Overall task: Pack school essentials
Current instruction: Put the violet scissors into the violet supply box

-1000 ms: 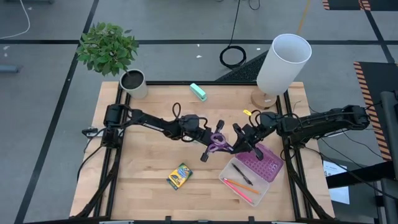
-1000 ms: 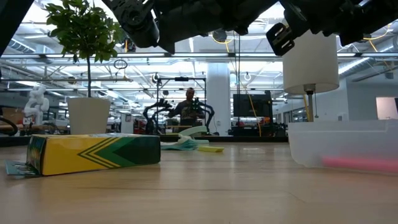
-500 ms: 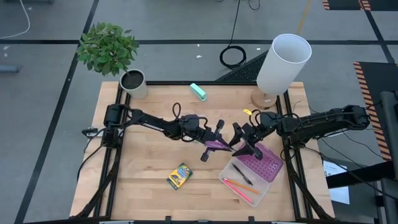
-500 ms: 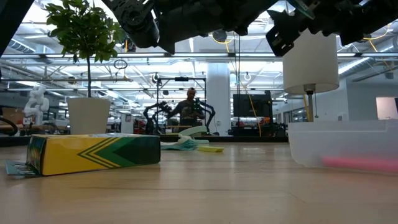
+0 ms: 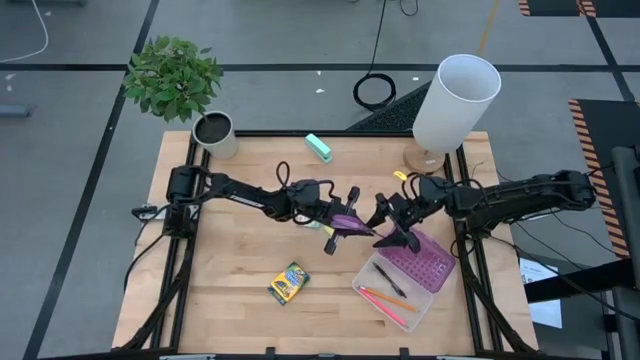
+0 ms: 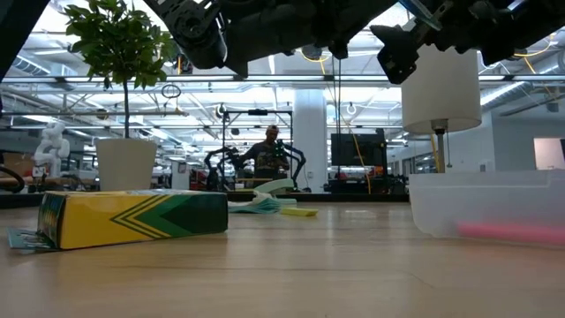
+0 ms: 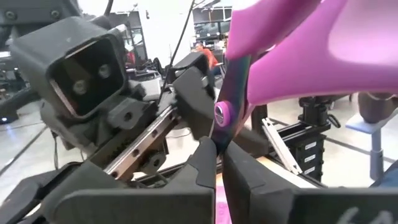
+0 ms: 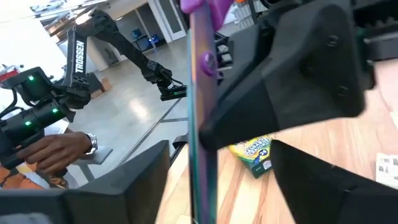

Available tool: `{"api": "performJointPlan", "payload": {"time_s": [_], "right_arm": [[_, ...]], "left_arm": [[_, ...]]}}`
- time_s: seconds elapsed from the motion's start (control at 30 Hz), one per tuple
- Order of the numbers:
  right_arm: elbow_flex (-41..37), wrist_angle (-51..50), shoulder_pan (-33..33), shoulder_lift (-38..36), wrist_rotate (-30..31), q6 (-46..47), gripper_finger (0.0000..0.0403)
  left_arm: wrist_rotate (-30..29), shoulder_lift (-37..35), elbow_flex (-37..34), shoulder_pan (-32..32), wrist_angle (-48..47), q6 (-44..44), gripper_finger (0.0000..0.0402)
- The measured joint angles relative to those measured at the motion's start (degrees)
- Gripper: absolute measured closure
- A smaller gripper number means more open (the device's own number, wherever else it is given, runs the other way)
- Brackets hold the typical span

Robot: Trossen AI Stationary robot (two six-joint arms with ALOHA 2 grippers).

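Two dark robot arms meet above the middle of a wooden bench (image 5: 230, 280), seen from overhead. The left gripper (image 5: 340, 222) has its jaws clamped on the blades near the pivot of the purple-handled scissors (image 5: 352, 224), held in the air. The blades point toward the right gripper (image 5: 392, 232), which sits just beside the scissor tips. In the right wrist view the blade stands between that gripper's jaws, but they do not press on it.

Directly beyond the right jaws, toward the bench's front right corner, lies a clear plastic case (image 5: 404, 278). Beside it lies its open purple perforated lid, and inside it rest a dark pen (image 5: 390, 280) and an orange pencil (image 5: 385, 300), with a pink-red pen (image 5: 392, 310) alongside.

Well apart from the left jaws, toward the front edge, a green-yellow crayon box (image 5: 288, 283) lies flat on the wood. Behind both jaws, near the far edge, sits a teal rectangular block (image 5: 319, 148). A potted plant (image 5: 175, 78) marks the far left corner and a white lamp (image 5: 455, 100) the far right.

In the level view, a person (image 6: 267, 155) stands in the room beyond.
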Motion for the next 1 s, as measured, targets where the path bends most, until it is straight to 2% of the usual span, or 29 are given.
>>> {"api": "performJointPlan", "payload": {"time_s": [0.2, 0.47, 0.6, 0.77, 1.0], "right_arm": [[0.00, -3.42, -0.25, -1.51, -0.70, -0.60, 0.0243], [0.00, -4.02, -0.25, -1.74, -1.80, -0.88, 0.0382], [0.00, -4.14, -0.25, -1.74, -1.63, -1.54, 0.0388], [0.00, -4.01, -0.20, -1.83, -2.04, -1.61, 0.0396], [0.00, -7.95, -0.07, -5.26, -1.65, -1.96, 0.0402]], "left_arm": [[-0.01, 0.00, 0.00, 0.02, 0.13, -0.86, 0.0381], [-1.09, 0.00, 0.00, 0.51, -0.05, -2.39, 0.0384], [-1.12, 0.00, 0.00, 0.50, -0.18, -3.75, 0.0352], [-0.42, -0.36, 0.00, 0.50, -1.56, -5.31, 0.0289], [-4.09, -6.28, 0.00, 0.50, -18.25, -3.35, 0.0218]]}}
